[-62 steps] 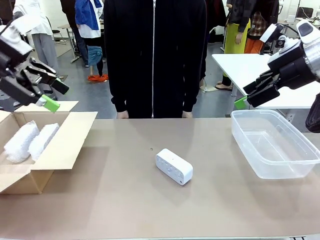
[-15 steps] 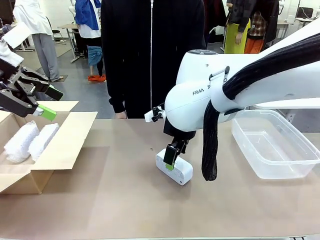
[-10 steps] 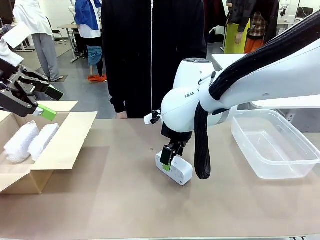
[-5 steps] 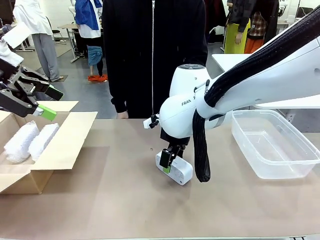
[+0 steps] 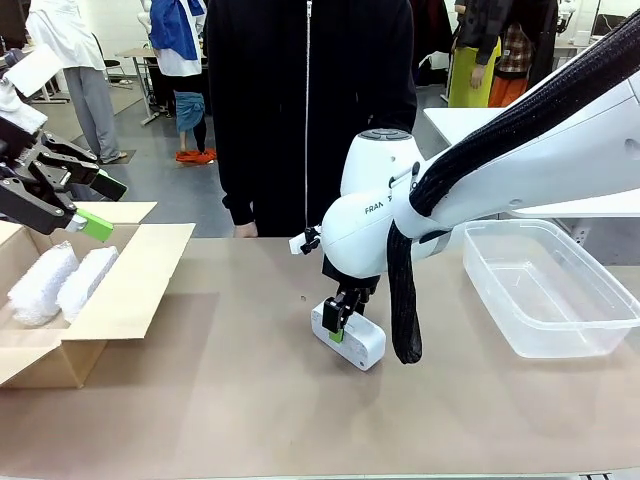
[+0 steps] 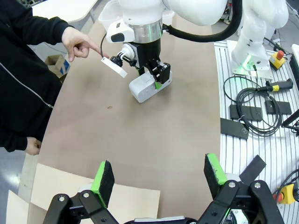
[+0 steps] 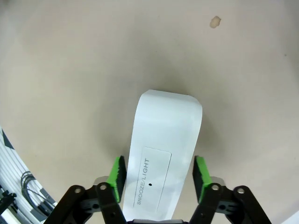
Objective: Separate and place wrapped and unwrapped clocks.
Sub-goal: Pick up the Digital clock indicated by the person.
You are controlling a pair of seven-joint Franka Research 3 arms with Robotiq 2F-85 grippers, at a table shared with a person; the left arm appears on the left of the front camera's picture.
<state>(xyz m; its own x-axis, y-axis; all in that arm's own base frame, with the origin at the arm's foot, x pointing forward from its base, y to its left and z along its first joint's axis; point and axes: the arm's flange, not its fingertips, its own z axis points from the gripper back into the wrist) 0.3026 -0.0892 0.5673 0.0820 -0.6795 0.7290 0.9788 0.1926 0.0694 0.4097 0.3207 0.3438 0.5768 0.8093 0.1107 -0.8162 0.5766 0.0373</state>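
Front view first: the right arm reaches across the middle of the table (image 5: 250, 420) and its right gripper (image 5: 337, 322) is down on the unwrapped clock (image 5: 352, 342), the white block lying mid-table, well left of the clear plastic tub (image 5: 545, 290). The arm's bulky white body and black cable sleeve hide most of the gripper, so one green pad against the clock's near side is about all that shows. Right wrist view fills that in: the clock (image 7: 163, 154) sits between the two green pads (image 7: 117, 179), one on each long side, jaws still about two-thirds open and closing around it. Whether the pads are actually pressing the plastic or standing a hair off is hard to say; the bottom edge cuts the clock off. A "SNOOZE/LIGHT" panel is readable on its top face.

Over at the cardboard box (image 5: 130, 290), far left of the clock, two wrapped bundles (image 5: 60, 280) lie side by side inside; the box's left part is cut off by the edge. The left gripper (image 5: 88, 195) hangs above the box, holding nothing. Left wrist view shows its green-padded fingers (image 6: 103, 176) spread wide, with a flap of the box (image 6: 88, 203) below and the clock (image 6: 145, 86) far up the table.

A person in black stands beyond the clock, one hand (image 6: 77, 43) pointing near the right arm's wrist.
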